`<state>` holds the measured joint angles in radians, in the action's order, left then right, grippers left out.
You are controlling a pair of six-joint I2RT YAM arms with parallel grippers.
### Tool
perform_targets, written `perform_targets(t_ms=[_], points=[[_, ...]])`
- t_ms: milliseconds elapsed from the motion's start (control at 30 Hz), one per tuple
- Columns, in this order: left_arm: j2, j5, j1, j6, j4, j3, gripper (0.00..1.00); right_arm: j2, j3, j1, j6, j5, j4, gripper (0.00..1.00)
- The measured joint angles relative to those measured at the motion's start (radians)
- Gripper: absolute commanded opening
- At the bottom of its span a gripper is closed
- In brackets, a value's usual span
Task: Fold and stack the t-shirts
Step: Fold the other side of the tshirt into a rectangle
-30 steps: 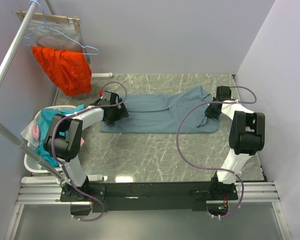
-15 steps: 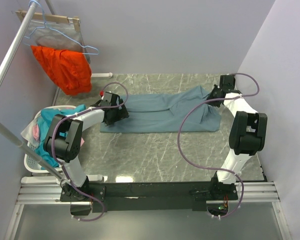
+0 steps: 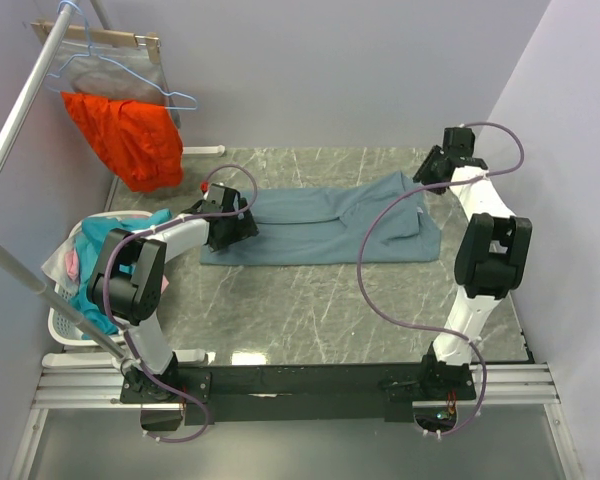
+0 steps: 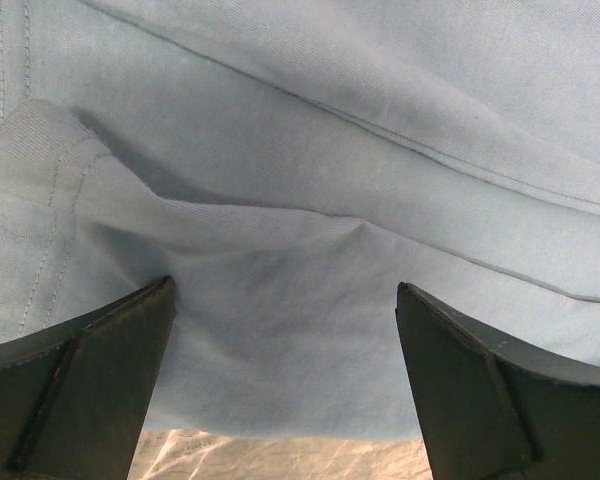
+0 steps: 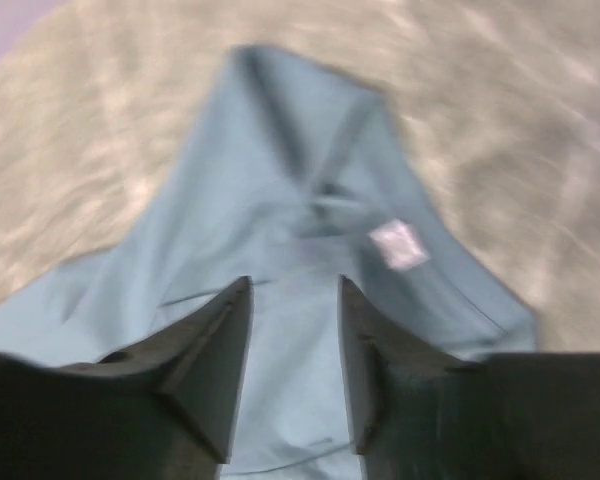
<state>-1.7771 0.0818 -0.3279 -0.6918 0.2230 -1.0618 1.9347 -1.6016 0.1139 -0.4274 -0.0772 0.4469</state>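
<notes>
Shirt: your slate-blue t-shirt [image 3: 325, 225] lies as a long folded band across the far half of the marble table [image 3: 310, 300], its right end rumpled.
Right claw: your right gripper [image 3: 429, 172] sits by the far right corner of the table, beside the shirt's far right tip. Its fingers [image 5: 205, 350] are partly apart with nothing between them.
Right claw, change: a second ago it was down on the shirt's right end. It has since let go and pulled back.
Neck label: the white label [image 5: 398, 243] shows in the right wrist view, which is blurred.
Left claw: your left gripper [image 4: 285, 290] is spread wide at the shirt's left end, low over a creased fold, gripping nothing.
Left claw, change: it has not moved.
Surroundings: the orange garment [image 3: 130, 135] on the rail and the laundry basket [image 3: 65, 320] at the left are as before.
</notes>
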Motion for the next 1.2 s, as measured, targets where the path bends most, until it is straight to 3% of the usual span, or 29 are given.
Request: perform_targets(t_ms=[133,333,667,900,1200], points=[[0.000,0.005,-0.002,0.000,-0.001,0.000,0.99,-0.015,0.045,-0.003,-0.025,0.122,0.033,0.59],[0.000,0.005,-0.003,0.000,-0.001,0.000,0.99,-0.057,0.108,-0.077,-0.008,0.119,0.042,0.59],[0.000,0.013,-0.007,0.000,-0.001,0.000,1.00,0.181,-0.253,-0.359,0.029,0.210,0.152,0.57],[0.000,0.013,-0.008,0.000,-0.001,0.000,0.99,0.337,-0.342,-0.401,0.033,0.340,0.278,0.55],[-0.002,0.013,-0.008,0.000,-0.001,0.000,0.99,0.359,-0.345,-0.425,0.033,0.402,0.329,0.49]])
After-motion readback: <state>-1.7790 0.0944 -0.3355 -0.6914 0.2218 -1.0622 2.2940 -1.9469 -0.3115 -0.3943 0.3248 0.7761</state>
